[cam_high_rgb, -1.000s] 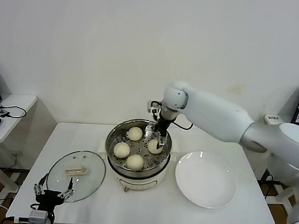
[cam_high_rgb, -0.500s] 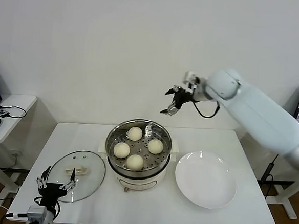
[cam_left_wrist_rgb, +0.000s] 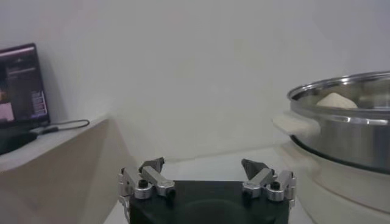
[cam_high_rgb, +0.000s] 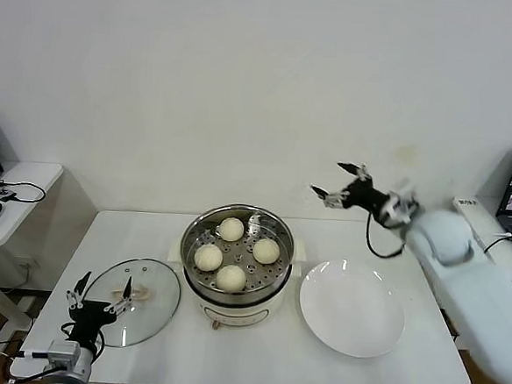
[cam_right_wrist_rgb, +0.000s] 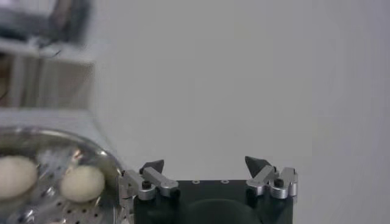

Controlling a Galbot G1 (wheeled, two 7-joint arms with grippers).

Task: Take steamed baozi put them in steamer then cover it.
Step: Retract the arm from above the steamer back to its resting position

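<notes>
Four smooth cream-white round baozi (cam_high_rgb: pixel 234 254) sit on the perforated tray of the shiny steel steamer (cam_high_rgb: pixel 235 289), mid-table. The clear glass cover (cam_high_rgb: pixel 147 303) lies flat beside it. The right gripper (cam_high_rgb: pixel 337 184) hangs above the table, spread wide and empty; the left gripper (cam_high_rgb: pixel 101 289), also wide, hovers over the cover.

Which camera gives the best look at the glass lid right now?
The head view. There the cover lies flat on the table, left of the steamer, most of its rim and cream handle visible, with the open left gripper at its near edge. Neither wrist view shows the lid at all.
</notes>
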